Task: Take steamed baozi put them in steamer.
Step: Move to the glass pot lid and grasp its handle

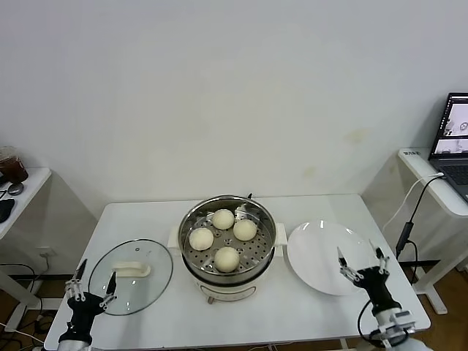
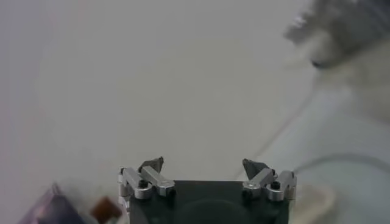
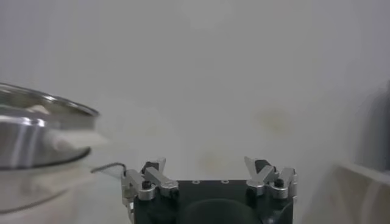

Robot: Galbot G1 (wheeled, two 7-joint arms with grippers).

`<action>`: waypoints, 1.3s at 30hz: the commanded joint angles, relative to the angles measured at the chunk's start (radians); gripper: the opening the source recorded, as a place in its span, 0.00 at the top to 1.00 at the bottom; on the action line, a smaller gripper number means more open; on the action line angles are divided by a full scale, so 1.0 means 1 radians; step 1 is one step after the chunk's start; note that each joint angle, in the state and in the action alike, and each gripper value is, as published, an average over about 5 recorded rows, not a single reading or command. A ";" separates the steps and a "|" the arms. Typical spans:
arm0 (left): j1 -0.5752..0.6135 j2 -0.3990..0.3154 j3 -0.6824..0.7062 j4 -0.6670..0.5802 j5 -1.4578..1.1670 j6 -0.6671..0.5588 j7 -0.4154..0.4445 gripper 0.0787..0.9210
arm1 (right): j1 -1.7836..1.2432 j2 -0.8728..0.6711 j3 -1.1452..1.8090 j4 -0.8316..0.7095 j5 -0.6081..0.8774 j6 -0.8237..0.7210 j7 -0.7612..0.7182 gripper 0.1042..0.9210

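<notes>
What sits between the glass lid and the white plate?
The steamer stands between the glass lid and the white plate, holding four baozi; the head view shows it.

We see our left gripper (image 1: 92,276) and right gripper (image 1: 360,260) built alike: black bodies carrying silver metal linkages, each ending in two slim fingers. In the wrist views, our left gripper (image 2: 204,169) and right gripper (image 3: 207,167) show a matte black block base, bright aluminium finger brackets and black screws at the pivots. A silver collar rings our right wrist
</notes>
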 commanded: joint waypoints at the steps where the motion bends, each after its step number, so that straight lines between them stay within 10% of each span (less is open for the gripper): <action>1: -0.082 0.061 0.004 0.207 0.656 -0.058 -0.085 0.12 | -0.073 0.086 0.084 0.011 0.034 -0.023 0.008 0.12; 39: -0.457 0.117 0.137 0.533 0.708 -0.074 -0.092 0.13 | -0.094 0.096 0.043 0.006 -0.017 -0.025 -0.004 0.12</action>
